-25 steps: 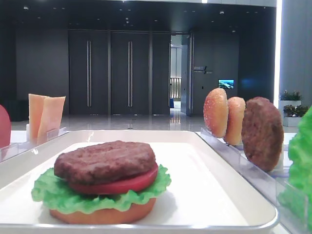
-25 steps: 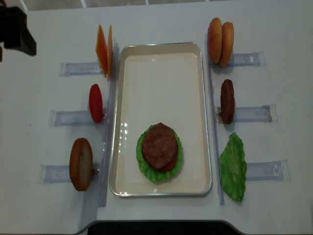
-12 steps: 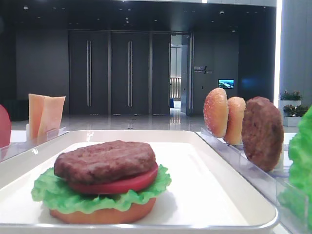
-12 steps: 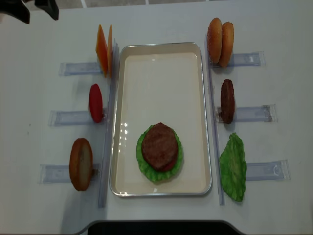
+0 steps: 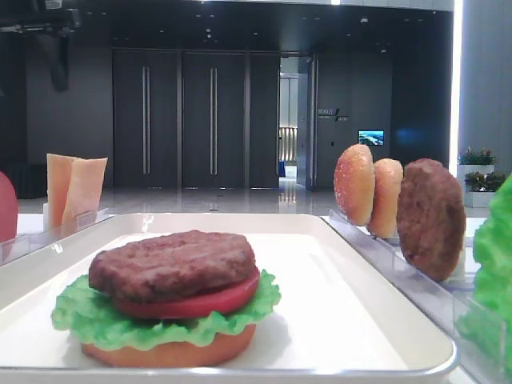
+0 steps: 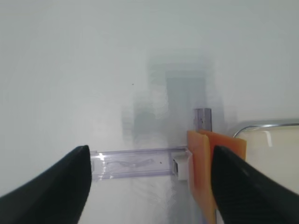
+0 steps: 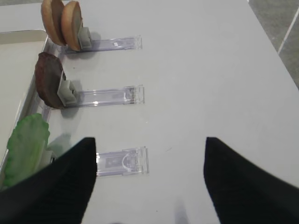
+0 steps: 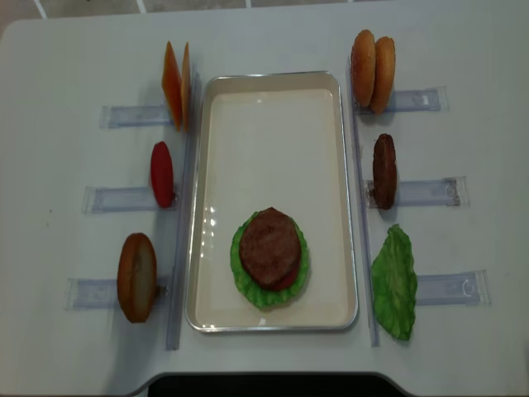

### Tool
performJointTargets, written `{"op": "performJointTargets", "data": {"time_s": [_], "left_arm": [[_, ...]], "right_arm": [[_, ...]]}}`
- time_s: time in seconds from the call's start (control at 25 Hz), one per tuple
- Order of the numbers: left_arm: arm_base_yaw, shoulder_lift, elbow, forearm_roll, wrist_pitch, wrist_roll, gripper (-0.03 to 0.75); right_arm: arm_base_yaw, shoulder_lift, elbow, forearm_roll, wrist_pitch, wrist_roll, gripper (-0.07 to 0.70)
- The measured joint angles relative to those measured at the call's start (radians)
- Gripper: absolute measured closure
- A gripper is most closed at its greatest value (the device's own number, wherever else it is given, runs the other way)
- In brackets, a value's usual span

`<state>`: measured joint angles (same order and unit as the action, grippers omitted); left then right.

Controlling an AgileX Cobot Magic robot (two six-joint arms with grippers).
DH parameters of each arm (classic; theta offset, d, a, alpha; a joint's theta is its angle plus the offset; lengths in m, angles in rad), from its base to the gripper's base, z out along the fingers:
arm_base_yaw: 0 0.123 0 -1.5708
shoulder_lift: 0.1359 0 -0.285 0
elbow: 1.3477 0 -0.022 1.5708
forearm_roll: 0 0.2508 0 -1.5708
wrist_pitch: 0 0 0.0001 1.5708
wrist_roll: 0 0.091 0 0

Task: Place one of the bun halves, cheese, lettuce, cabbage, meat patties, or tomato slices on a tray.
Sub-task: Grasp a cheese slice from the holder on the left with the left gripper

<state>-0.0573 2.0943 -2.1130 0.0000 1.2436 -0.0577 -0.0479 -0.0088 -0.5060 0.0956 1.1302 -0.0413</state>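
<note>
- The white tray (image 8: 273, 124) holds a stack in its near half: bun half (image 5: 172, 352), lettuce (image 5: 88, 320), tomato slice (image 5: 200, 302), meat patty (image 8: 269, 246) on top.
- Left of the tray, the cheese slices (image 8: 175, 85) stand upright in a clear holder strip (image 8: 132, 115).
- The left gripper (image 6: 149, 186) hangs past the far end of that strip, jaws wide apart, empty.
- Right of the tray, the right gripper (image 7: 149, 182) is spread open over the table (image 7: 210, 70), holding nothing.
</note>
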Motion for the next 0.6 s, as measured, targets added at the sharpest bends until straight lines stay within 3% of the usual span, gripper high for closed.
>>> {"op": "performJointTargets", "data": {"time_s": [0.6], "left_arm": [[-0.173, 0.056, -0.023, 0.104, -0.001, -0.105, 0.108]], "right_arm": [[0.000, 0.000, 0.000, 0.001, 0.000, 0.000, 0.166]]}}
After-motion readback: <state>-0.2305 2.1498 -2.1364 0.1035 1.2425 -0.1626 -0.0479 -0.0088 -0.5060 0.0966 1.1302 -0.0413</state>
